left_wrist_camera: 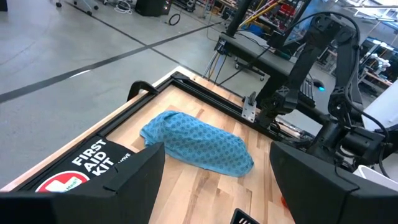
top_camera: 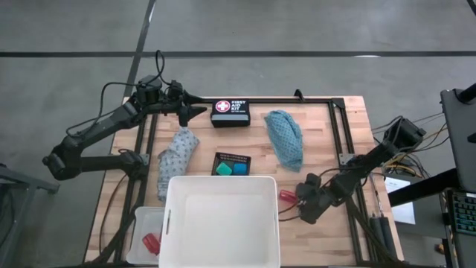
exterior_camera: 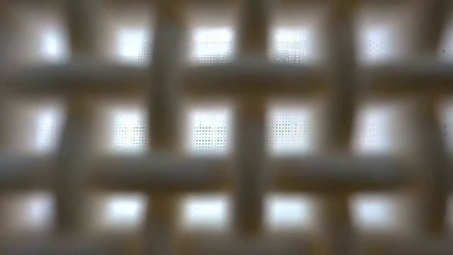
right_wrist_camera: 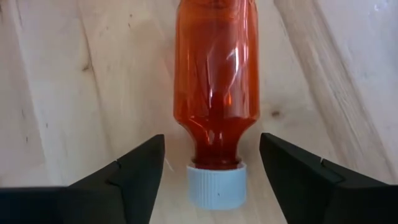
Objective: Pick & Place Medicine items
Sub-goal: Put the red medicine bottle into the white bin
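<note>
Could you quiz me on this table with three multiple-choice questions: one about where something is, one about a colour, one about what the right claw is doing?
1. Where does the teal cloth lie?
A. inside the white tub
B. on the bare wood, right of the first aid kit
C. under the mesh tray

2. What colour is the cap of the red bottle in front of the right gripper?
A. black
B. yellow
C. white

3. How does the right gripper stand?
A. open, one finger either side of the lying bottle's cap, apart from it
B. clamped on a cloth
C. lifting the white tub

Key: 1 B, the high view shows it on the tabletop; 2 C, the right wrist view shows it; 3 A, gaps show on both sides.
</note>
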